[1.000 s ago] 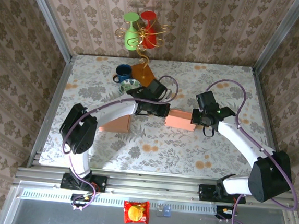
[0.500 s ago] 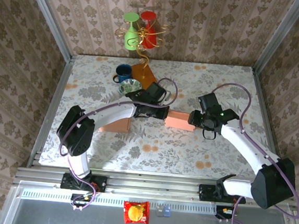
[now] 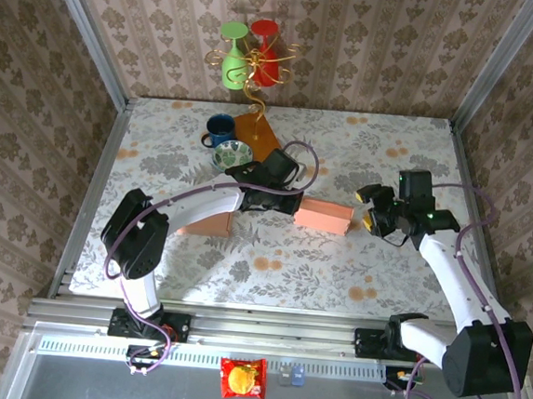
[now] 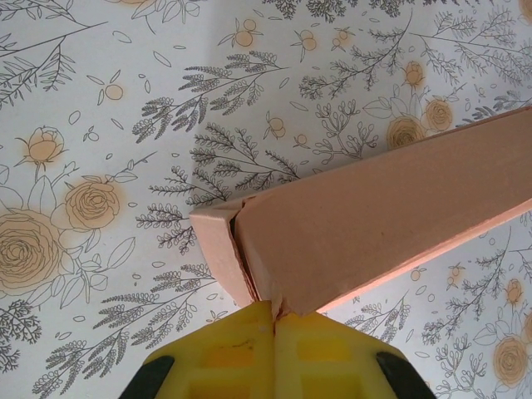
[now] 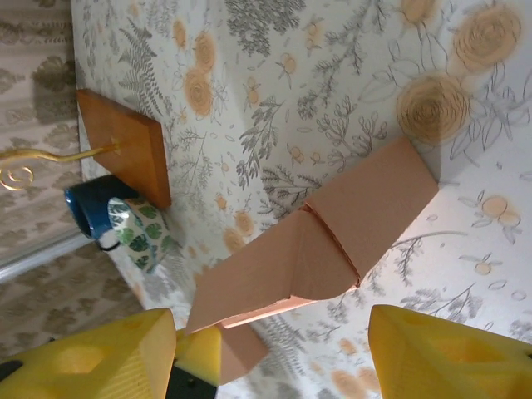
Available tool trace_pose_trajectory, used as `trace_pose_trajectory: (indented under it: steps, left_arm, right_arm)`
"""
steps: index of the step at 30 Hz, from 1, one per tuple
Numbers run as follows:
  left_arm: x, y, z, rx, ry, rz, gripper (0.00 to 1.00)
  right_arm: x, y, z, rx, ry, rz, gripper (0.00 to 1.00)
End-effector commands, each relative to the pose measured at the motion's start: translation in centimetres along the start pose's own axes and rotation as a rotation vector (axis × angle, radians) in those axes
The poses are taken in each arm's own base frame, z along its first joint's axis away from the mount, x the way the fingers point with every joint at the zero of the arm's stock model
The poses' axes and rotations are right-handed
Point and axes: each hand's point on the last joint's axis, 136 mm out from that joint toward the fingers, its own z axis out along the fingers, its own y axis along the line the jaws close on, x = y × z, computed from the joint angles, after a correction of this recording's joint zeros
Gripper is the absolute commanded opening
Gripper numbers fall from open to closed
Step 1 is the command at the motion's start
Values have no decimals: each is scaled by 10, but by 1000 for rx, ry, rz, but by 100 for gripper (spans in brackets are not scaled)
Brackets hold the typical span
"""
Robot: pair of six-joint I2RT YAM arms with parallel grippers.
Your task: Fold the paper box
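Paper box (image 4: 374, 233) corner, pinched by left gripper (image 4: 274, 317), reads clearly from left wrist.

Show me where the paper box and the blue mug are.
paper box (image 3: 324, 216): top external view, middle of its upper face.
blue mug (image 3: 221, 128): top external view, its open inside.

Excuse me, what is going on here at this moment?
Two robot arms are working on a paper box in the middle of the table. The left gripper is shut on the box's left end. The right gripper is open, just right of the box and not touching it. The box is a long folded shape, and a seam at the held end looks slightly open.
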Motion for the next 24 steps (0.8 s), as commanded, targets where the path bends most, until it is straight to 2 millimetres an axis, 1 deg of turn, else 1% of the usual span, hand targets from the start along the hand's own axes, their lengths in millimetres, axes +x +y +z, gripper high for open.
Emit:
trace_pose_trajectory:
  steps: [1, 12, 15, 19, 24]
  left_arm:
    - [4, -1, -5, -12, 2, -6, 0]
    - [5, -1, -5, -21, 8, -8, 0]
    - [6, -1, -5, -20, 10, -10, 0]
    - [6, -1, -5, -20, 11, -16, 0]
    - [5, -2, -4, -17, 12, -16, 0]
  right_arm:
    - [10, -4, 6, -17, 89, 166, 65]
    - [11, -19, 29, 10, 132, 189, 64]
    - [11, -21, 32, 13, 134, 183, 59]
    - [13, -29, 34, 28, 138, 178, 55]
    - [13, -38, 39, 36, 136, 178, 51]
